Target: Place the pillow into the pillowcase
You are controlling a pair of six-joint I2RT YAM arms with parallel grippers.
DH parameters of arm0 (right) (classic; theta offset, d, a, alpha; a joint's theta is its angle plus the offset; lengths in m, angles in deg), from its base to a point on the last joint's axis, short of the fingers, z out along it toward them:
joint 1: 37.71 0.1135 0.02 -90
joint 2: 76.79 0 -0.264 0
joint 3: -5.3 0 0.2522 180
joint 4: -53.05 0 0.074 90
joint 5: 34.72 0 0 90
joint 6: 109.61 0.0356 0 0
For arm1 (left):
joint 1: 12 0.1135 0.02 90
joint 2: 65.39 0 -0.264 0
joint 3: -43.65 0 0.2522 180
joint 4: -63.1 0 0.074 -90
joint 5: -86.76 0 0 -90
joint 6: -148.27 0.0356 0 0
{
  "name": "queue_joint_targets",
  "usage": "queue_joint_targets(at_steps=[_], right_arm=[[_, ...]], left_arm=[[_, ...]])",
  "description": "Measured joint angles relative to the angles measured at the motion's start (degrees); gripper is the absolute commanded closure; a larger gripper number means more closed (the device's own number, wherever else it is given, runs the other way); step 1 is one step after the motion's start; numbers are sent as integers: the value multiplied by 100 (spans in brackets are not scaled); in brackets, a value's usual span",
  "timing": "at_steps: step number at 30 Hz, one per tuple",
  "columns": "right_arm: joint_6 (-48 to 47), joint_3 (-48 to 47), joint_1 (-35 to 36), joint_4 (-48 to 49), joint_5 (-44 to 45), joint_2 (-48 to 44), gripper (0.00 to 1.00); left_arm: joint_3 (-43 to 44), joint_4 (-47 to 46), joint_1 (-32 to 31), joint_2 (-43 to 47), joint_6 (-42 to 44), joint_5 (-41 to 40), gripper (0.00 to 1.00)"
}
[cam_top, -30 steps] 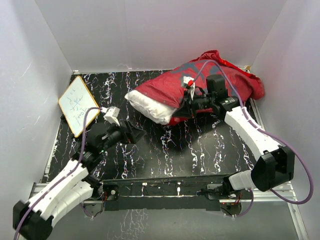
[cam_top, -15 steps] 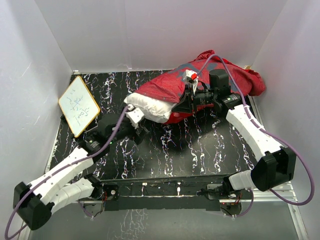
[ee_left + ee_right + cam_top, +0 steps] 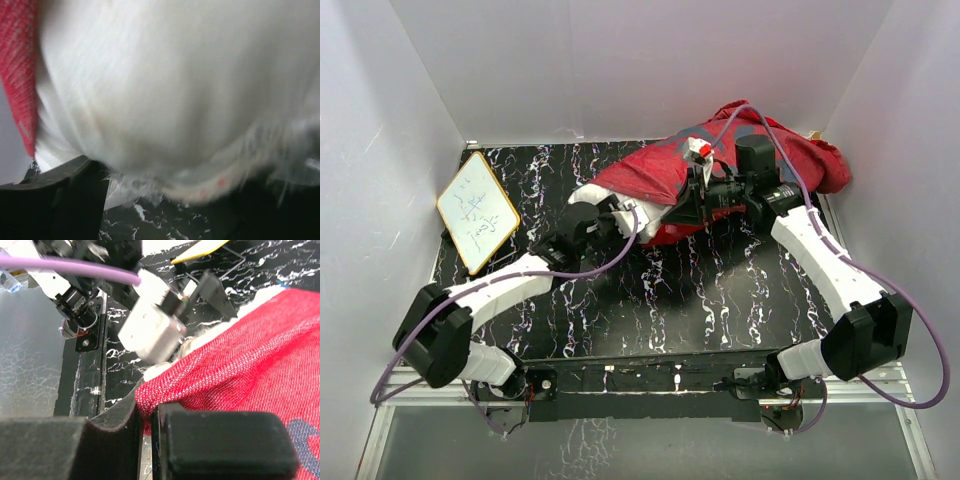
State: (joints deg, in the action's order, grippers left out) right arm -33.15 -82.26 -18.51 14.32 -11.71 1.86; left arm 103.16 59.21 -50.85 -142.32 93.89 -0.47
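left end effector (image 3: 604, 211): jaws wide | right end effector (image 3: 148, 414): clamped

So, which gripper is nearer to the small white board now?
Left. The left gripper sits at the bare white end of the pillow, to the right of the board. The right gripper, shut on the pillowcase edge, is farther right, past that end.

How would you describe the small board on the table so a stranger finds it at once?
Look at the black marbled table, at its left edge. There lies the board, turned like a diamond; only it is flat, white, wood-framed and written on.
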Motion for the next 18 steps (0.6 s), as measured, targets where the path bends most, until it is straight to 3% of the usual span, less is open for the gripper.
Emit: queue_joint_targets(at_steps=[1, 2, 4, 7, 11, 15, 18], right_arm=[[-20, -114, 42, -70, 17, 42, 92], [-52, -269, 98, -140, 63, 109, 92], [-118, -673, 225, -306, 160, 317, 92], [-142, -1580, 402, -492, 334, 813, 92], [293, -2811, 636, -350, 428, 1578, 92], [776, -3554, 979, 114, 470, 2157, 92], [951, -3532, 1397, 387, 610, 2424, 91]], left_arm=[[74, -52, 0, -129, -46, 2, 81], [181, -107, 4, -286, -131, 7, 90], [411, -155, 13, -544, -352, 46, 99], [597, -138, 96, -686, -979, 247, 100], [448, -426, 238, -404, -2846, 872, 100], [-588, -1561, 214, 382, -5215, 1506, 100], [-1611, -2531, 114, 984, -6916, 1611, 100]])
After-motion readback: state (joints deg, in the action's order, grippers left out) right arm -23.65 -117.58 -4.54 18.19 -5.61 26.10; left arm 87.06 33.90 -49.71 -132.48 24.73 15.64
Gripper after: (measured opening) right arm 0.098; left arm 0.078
